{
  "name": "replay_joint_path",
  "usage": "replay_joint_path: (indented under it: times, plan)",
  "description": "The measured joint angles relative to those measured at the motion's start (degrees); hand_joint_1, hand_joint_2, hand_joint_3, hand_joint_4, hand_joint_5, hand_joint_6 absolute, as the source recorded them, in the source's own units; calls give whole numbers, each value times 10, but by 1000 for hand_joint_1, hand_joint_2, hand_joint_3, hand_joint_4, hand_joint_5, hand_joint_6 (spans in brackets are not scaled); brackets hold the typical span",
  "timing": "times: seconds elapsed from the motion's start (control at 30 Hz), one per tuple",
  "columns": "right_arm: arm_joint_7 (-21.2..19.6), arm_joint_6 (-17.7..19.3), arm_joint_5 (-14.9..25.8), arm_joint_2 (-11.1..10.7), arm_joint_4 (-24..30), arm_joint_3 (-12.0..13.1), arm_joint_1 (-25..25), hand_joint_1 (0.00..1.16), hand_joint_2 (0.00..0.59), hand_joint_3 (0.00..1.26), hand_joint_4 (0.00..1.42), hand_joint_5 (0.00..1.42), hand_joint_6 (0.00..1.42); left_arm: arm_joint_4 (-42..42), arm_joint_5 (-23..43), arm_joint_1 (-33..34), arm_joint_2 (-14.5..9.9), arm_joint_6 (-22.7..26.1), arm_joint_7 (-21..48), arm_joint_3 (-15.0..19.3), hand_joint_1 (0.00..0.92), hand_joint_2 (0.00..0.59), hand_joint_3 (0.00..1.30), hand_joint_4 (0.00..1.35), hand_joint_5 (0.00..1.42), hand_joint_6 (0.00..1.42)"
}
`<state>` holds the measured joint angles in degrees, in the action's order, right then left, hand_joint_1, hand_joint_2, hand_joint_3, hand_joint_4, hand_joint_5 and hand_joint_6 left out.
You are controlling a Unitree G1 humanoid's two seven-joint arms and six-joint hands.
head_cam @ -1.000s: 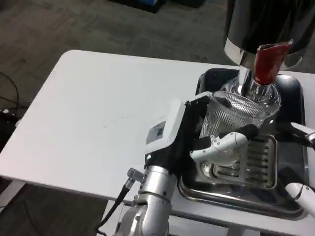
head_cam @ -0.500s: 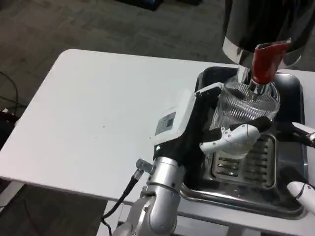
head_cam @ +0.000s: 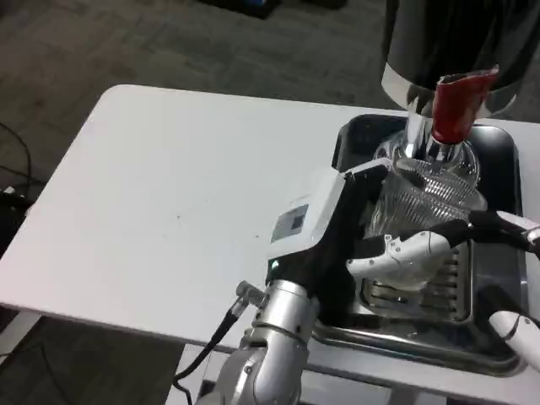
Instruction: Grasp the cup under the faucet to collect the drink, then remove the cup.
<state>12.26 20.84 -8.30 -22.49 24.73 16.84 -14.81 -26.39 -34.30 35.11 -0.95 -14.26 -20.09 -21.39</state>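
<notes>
A clear ribbed cup (head_cam: 426, 201) stands over the dark tray (head_cam: 498, 152), right below the silver faucet spout (head_cam: 416, 135) with its red handle (head_cam: 456, 105). My left hand (head_cam: 371, 245) grips the cup from its left side, with a white finger (head_cam: 405, 253) wrapped across the front. The cup's rim is just under the spout. My right hand (head_cam: 515, 278) is at the picture's right edge, with a dark fingertip (head_cam: 506, 224) near the cup and a white fingertip (head_cam: 516, 331) lower down; nothing is in it that I can see.
A big silver dispenser body (head_cam: 460, 42) rises above the tray at the back right. A slotted metal drip grate (head_cam: 422, 287) lies in the tray under the cup. The white table (head_cam: 169, 194) spreads wide to the left.
My left hand has carried the cup a little to the right, bringing it more squarely under the spout. The right hand has hardly moved.
</notes>
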Motion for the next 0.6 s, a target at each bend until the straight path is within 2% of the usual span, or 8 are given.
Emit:
replay_joint_path:
  times: [0.4,0.6]
  plan:
    - [-3,2,8,0,0,-3,1,369,387,215,253,184,82,34,2,-34,-4,0,4,0,172,286,704,576,520,398]
    - [-3,5,8,0,0,-4,1,371,389,215,253,184,82,42,3,-40,-7,0,9,0,161,257,687,425,471,397]
